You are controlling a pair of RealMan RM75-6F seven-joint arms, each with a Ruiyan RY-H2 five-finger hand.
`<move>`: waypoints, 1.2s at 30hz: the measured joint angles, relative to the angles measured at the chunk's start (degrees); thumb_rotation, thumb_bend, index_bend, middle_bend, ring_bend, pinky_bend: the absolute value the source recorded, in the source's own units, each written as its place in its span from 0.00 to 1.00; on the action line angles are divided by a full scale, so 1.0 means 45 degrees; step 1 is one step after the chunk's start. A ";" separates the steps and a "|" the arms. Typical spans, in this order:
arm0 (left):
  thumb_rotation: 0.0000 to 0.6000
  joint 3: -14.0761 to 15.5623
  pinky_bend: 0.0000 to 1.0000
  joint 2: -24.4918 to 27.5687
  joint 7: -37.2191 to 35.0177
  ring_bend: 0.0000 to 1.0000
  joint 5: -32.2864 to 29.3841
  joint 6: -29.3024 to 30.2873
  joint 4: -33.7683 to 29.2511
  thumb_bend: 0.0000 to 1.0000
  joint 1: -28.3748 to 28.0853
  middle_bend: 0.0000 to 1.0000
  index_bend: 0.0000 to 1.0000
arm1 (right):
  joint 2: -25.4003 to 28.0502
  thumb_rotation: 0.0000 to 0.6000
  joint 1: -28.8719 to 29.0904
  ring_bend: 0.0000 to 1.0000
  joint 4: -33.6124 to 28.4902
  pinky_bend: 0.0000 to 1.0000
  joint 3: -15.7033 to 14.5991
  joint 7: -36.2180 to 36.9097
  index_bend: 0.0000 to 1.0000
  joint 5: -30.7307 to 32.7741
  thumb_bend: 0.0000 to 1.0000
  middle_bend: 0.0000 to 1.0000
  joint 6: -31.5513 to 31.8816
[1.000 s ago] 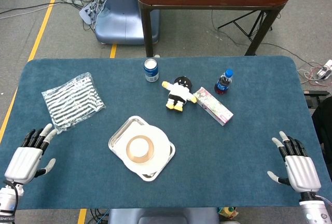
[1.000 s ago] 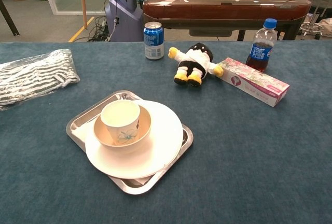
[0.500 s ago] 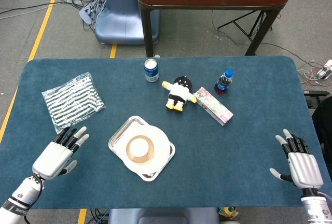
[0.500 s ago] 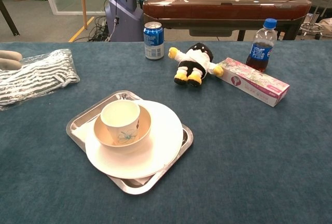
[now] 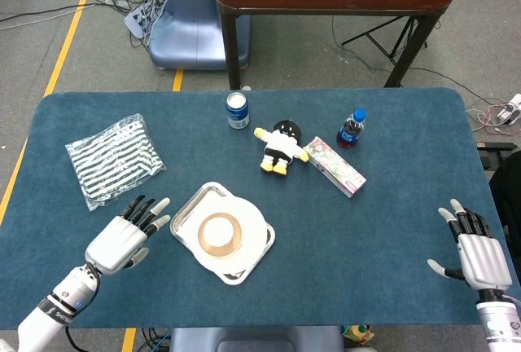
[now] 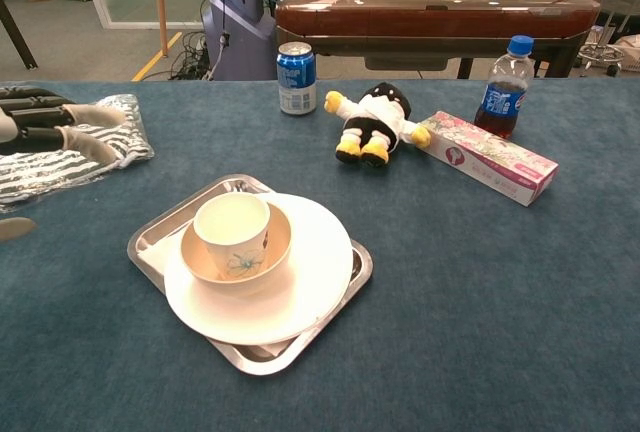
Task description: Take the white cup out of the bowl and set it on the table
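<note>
Head view gives you the whole table (image 5: 391, 230): your left hand (image 5: 122, 238) hovers with fingers spread and holding nothing, just beside the tray (image 5: 186, 213) at its 9 o'clock. Your right hand (image 5: 479, 256) is also spread and empty, near the table's right edge, well apart from everything. Between the tray and this hand you have wide bare cloth. The white cup (image 6: 233, 231) stands upright in the bowl (image 6: 270, 252), on the plate (image 6: 310, 282). Chest view shows you the cup's side and flower print, hidden from above. It shows only the fingertips (image 6: 60, 127) of your left hand, and not your right hand.
</note>
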 measured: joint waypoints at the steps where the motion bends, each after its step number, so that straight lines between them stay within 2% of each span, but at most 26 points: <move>1: 1.00 0.0062 0.00 -0.0083 0.0040 0.00 0.0147 0.0033 -0.0019 0.32 -0.0018 0.00 0.23 | 0.0003 1.00 0.0010 0.00 0.0007 0.00 -0.0009 0.0016 0.00 0.0000 0.22 0.00 -0.0021; 12: 1.00 0.0303 0.00 -0.0867 0.1042 0.00 0.0413 -0.0546 -0.0502 0.32 -0.0445 0.00 0.24 | 0.0021 1.00 0.0044 0.00 0.0028 0.00 -0.0114 0.0091 0.00 -0.0078 0.22 0.00 -0.0064; 18: 1.00 -0.0029 0.00 -0.1189 0.1397 0.00 -0.0357 -0.1056 -0.0603 0.32 -0.0809 0.00 0.24 | 0.0019 1.00 0.0073 0.00 0.0055 0.00 -0.0095 0.0104 0.00 -0.0005 0.22 0.00 -0.0096; 25: 1.00 -0.0660 0.00 -0.1687 0.1963 0.00 -0.1906 -0.1716 -0.0659 0.32 -0.1384 0.00 0.23 | 0.0046 1.00 0.0111 0.00 0.0088 0.00 -0.0085 0.0180 0.00 0.0071 0.22 0.00 -0.0146; 36: 1.00 -0.0648 0.00 -0.2108 0.2900 0.00 -0.2864 -0.1831 -0.1216 0.32 -0.1738 0.00 0.22 | 0.0086 1.00 0.0182 0.00 0.0128 0.00 -0.0114 0.0230 0.00 0.0112 0.22 0.00 -0.0280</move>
